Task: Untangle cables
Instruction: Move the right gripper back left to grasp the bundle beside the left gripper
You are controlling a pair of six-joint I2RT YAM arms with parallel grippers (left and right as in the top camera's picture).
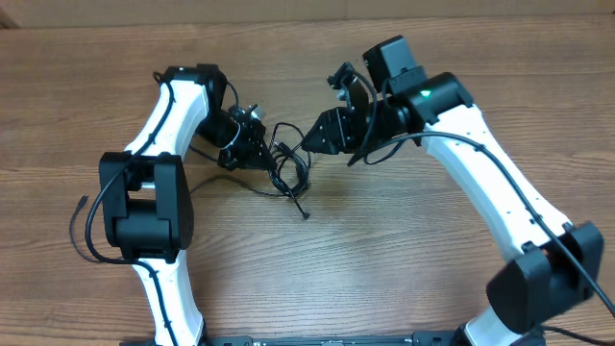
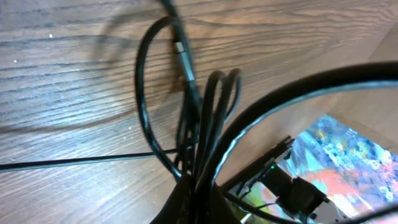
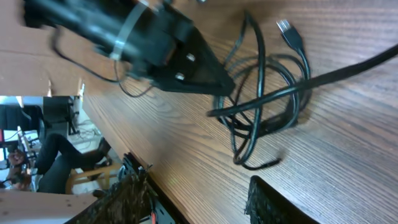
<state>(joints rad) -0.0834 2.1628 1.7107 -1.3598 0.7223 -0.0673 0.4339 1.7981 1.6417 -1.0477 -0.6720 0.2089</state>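
Note:
The cables [image 1: 288, 165] lie as a small bunch of thin black loops at the middle of the wooden table [image 1: 384, 250], with one loose end trailing toward the front. My left gripper [image 1: 254, 144] holds the bunch's left side. In the left wrist view the cables [image 2: 200, 118] run straight into the left gripper [image 2: 199, 208], whose jaws are shut on them. My right gripper [image 1: 312, 140] sits just right of the bunch. In the right wrist view its fingers [image 3: 277, 202] stand apart with nothing between them, the cables [image 3: 267, 102] and a plug [image 3: 290, 32] lie ahead, apart from them.
The left gripper [image 3: 186, 65] points at the bunch from the left in the right wrist view. A held cable [image 2: 298, 87] arcs over the left wrist view. A loose length of cable [image 3: 354, 65] crosses above the loops. The table edge [image 3: 115, 146] lies close to the right gripper's left finger.

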